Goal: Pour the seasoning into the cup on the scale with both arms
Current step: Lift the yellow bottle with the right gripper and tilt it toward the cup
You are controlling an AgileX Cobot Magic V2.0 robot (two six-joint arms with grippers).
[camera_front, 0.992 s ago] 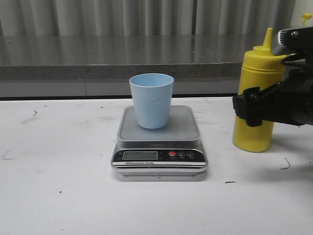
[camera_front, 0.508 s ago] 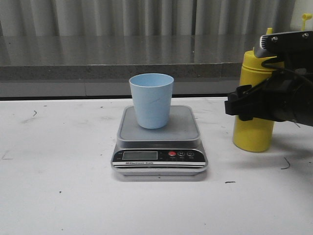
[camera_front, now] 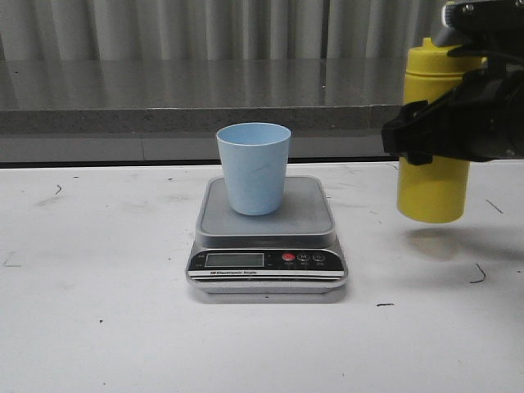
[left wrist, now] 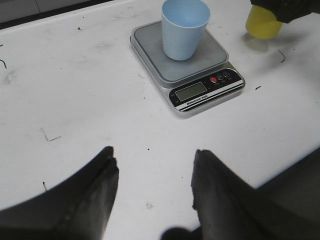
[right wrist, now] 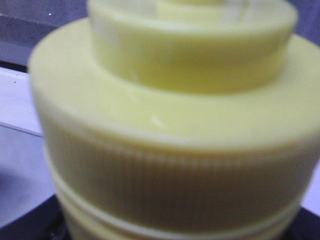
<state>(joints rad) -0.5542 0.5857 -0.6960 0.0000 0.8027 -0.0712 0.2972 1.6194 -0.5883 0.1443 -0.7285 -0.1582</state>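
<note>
The light blue cup (camera_front: 253, 168) stands upright on the grey platform of the silver scale (camera_front: 268, 266) in the middle of the table. It also shows in the left wrist view (left wrist: 184, 28) on the scale (left wrist: 205, 90). My right gripper (camera_front: 434, 135) is shut on the yellow seasoning bottle (camera_front: 432, 188) and holds it upright, lifted off the table, to the right of the scale. The bottle's ribbed collar (right wrist: 175, 165) fills the right wrist view and hides the fingers. My left gripper (left wrist: 152, 172) is open and empty, high over the near table, well short of the scale.
A grey counter ledge (camera_front: 205, 98) runs along the back behind the white table (camera_front: 98, 327). The bottle's base (left wrist: 263, 25) shows at the far edge of the left wrist view. Small dark marks dot the table.
My right gripper has lifted the yellow bottle off the table, straight up with a small drift right. The cup, the scale and the left gripper have not moved.
</note>
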